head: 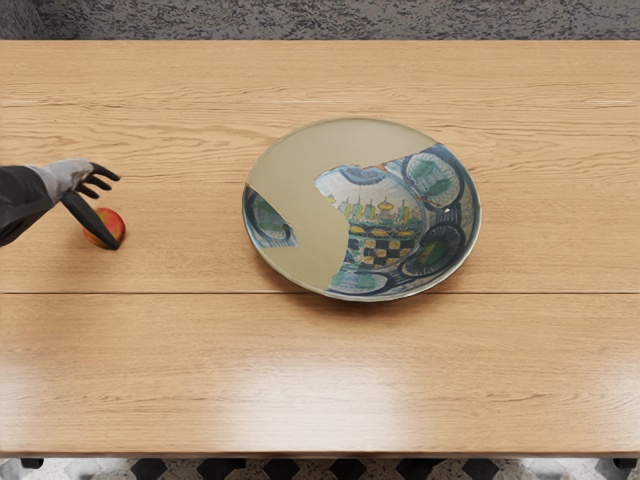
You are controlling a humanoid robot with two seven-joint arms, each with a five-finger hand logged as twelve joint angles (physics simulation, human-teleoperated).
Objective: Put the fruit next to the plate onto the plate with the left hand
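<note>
A small round orange-red fruit [110, 225] lies on the wooden table [320, 370] at the far left, well to the left of the plate. The plate [362, 208] is large and round, with a blue, green and yellow painted pattern and a plain beige area with jagged edges from its upper left down to the bottom. My left hand [92, 198] comes in from the left edge and hovers right over the fruit. Its dark fingers [98, 180] are spread, and one long finger lies across the fruit's left side. The fingers do not close around the fruit. The right arm is out of view.
The table's far edge meets a grey speckled wall [320, 18] at the top. A checkered floor [300, 470] shows below the table's near edge. Bare wood lies between the fruit and the plate.
</note>
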